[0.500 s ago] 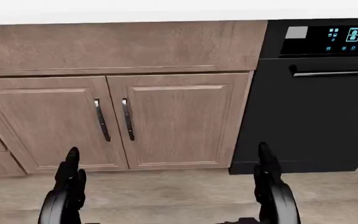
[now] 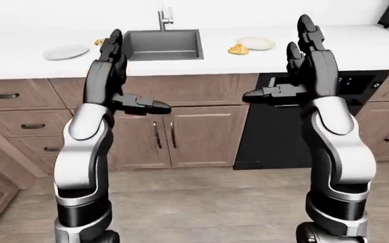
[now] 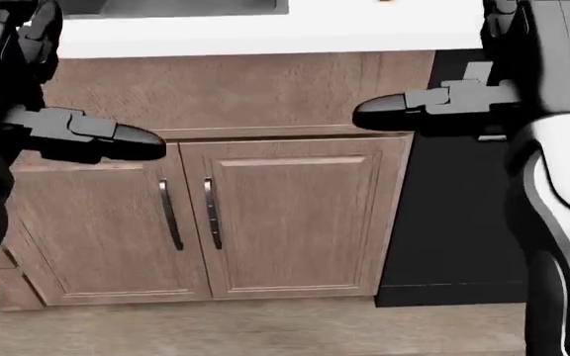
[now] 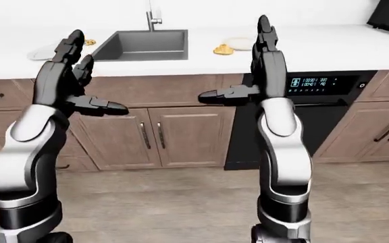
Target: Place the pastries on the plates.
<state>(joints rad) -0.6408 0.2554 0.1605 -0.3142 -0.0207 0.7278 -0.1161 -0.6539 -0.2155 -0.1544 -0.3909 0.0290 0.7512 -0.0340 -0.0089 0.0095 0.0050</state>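
White counter with inset sink

Left plate lies left of the raised left hand, with a pastry just beside that hand's fingertips; right plate and a second pastry touching it lie left of the right hand.

Left hand: I read it as black, fingers matte dark grey.
Right hand: black too, above a silver-white forearm.
Counter: plain white beyond my fingertips.
Sink: dark grey between the hands.
Pastries: golden yellow; the second one by my left fingertips likewise.
Plates: pale grey-white, as is the other.
Cabinets: brown woodgrain.
Dishwasher: black, cyan display.
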